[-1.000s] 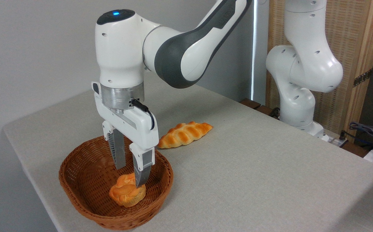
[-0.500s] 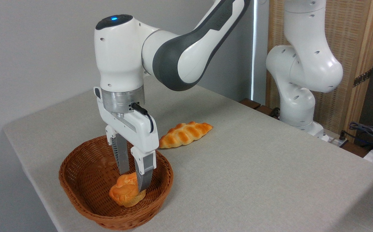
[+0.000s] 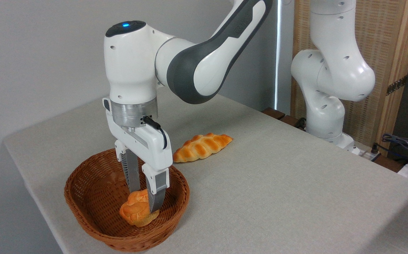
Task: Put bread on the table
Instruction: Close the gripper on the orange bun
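The hand [image 3: 144, 197] reaches straight down into the wicker basket [image 3: 84, 208], its two fingers [image 3: 156, 190] open around the small round bun [image 3: 135, 211], one on each side of its lumpy golden top. The bun sits low in the basket, toward the near right side; whether it touches the basket floor, I cannot tell. The basket stands at the front left corner of the grey-beige tabletop [image 3: 278, 183]. Just beyond its rim, a long braided loaf [image 3: 202, 147] lies on the tabletop.
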